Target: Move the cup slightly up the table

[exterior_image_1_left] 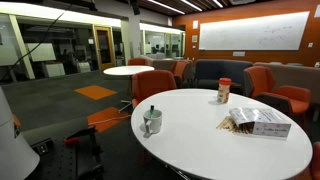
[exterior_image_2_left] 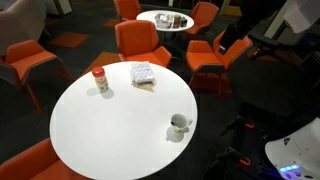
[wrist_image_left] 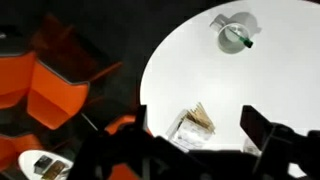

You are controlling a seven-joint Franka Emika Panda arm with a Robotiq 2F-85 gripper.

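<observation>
The cup (exterior_image_1_left: 152,121) is a small white-grey mug with a side handle and a dark green stick poking out of its top. It stands upright near the edge of the large round white table (exterior_image_1_left: 200,150), as both exterior views show (exterior_image_2_left: 179,126) (exterior_image_2_left: 110,130). In the wrist view the cup (wrist_image_left: 233,37) is at the top right, far from my gripper (wrist_image_left: 200,130). The gripper hangs high above the table (wrist_image_left: 190,70), with its dark fingers spread apart and nothing between them. It shows at the upper right of the second exterior view.
A jar with a red lid (exterior_image_1_left: 224,91) (exterior_image_2_left: 100,80) and an opened box of wooden sticks stand on the table away from the cup. Orange chairs (exterior_image_2_left: 140,42) ring the table. A smaller round white table (exterior_image_1_left: 128,70) stands further back.
</observation>
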